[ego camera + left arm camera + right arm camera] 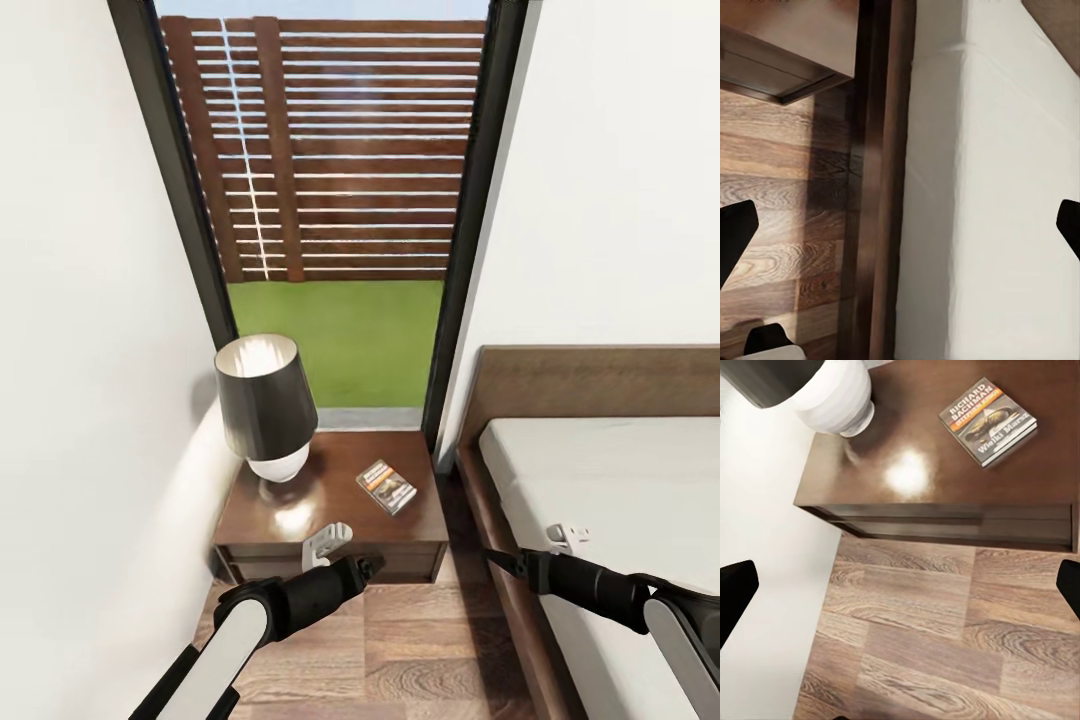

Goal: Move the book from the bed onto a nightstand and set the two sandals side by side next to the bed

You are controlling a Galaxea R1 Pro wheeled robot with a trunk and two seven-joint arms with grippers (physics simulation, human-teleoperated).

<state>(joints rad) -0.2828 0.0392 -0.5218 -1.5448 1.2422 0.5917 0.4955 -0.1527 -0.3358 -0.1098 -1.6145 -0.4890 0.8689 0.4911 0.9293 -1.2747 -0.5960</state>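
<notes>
Both grippers' fingers spread wide and empty; book already on the nightstand.

Left gripper (372, 566) hangs with parted fingers over the plank floor (440, 650) just before the nightstand (300, 500), and right gripper (500, 560) hangs likewise at the edge of the bed (620, 480), neither grasping anything. Beyond them the book (988, 420) lies flat on the nightstand top, near its bed-side half, apart from the lamp (266, 405). Judging by this, the book step looks finished; the next move calls for finding the two blue sandals and setting them side by side by the bed.
</notes>
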